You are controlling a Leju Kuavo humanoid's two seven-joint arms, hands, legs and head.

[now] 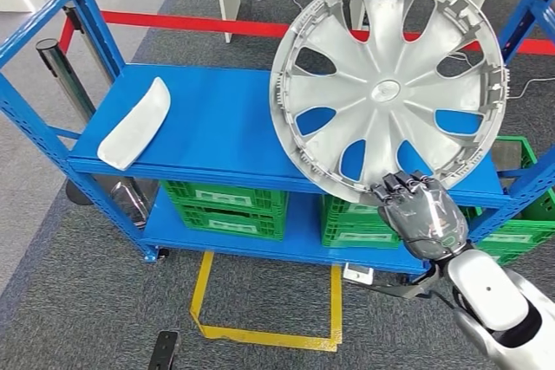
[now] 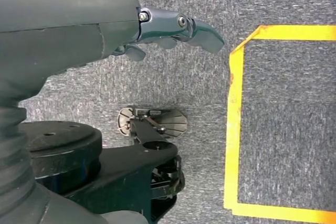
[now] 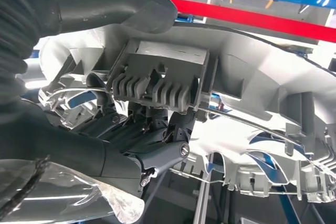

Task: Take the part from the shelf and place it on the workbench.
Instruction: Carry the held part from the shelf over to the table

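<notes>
The right hand's fingers [image 1: 401, 185] curl over the lower rim of the silver wheel cover [image 1: 386, 88], gripping it; the right hand [image 1: 419, 212] holds the disc raised on edge, tilted, its spoked face toward the camera, above the right end of the blue shelf [image 1: 222, 119]; a white curved part [image 1: 135, 123] lies near the shelf's left end, long axis slanting toward the back; the left hand [image 2: 174, 27] hangs over grey carpet, fingers loosely extended, holding nothing.
</notes>
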